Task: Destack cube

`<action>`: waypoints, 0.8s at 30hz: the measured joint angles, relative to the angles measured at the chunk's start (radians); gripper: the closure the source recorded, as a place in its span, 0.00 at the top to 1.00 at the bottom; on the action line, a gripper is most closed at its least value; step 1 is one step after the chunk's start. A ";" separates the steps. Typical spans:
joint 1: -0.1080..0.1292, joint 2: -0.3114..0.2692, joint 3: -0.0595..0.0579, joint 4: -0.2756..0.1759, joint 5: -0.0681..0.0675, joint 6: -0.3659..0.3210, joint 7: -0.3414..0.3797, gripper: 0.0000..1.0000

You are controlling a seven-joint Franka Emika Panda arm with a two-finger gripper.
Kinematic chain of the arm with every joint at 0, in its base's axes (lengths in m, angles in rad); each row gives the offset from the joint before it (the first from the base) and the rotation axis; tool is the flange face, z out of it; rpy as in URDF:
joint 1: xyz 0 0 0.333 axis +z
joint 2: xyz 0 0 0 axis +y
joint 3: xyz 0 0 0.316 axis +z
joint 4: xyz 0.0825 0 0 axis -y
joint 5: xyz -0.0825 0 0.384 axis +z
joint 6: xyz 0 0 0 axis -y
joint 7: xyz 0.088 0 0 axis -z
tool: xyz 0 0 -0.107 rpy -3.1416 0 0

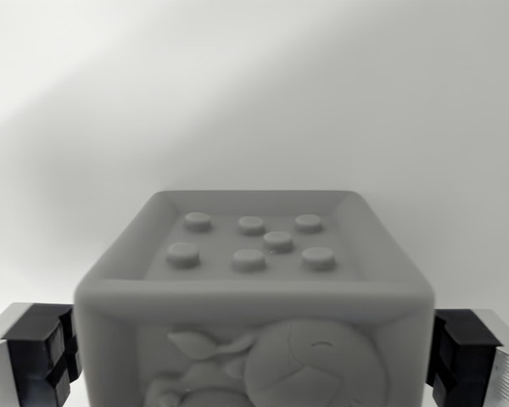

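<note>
A grey cube (253,292) fills the lower middle of the wrist view. Its recessed top carries several round studs, and its near face has a raised fruit-like relief. My gripper (254,360) straddles it. The black left finger pad (44,352) presses against the cube's left side and the black right finger pad (460,356) against its right side, with no gap showing at either one. Whatever lies under the cube is hidden.
A plain white surface (254,102) stretches behind and around the cube, with a soft shadow across its upper left. Nothing else shows in this close view.
</note>
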 joint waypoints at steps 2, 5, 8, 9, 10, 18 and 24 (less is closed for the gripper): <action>0.000 0.000 0.000 0.000 0.000 0.000 0.000 1.00; 0.000 0.000 0.000 0.000 0.000 0.000 0.000 1.00; 0.000 0.000 0.000 0.000 0.000 0.000 0.000 1.00; 0.000 0.000 0.000 0.000 0.000 0.000 0.000 1.00; 0.000 0.000 0.000 0.000 0.000 0.000 0.000 1.00; 0.004 -0.025 -0.004 -0.007 0.000 -0.015 0.001 1.00; 0.012 -0.067 -0.014 -0.018 -0.002 -0.046 0.003 1.00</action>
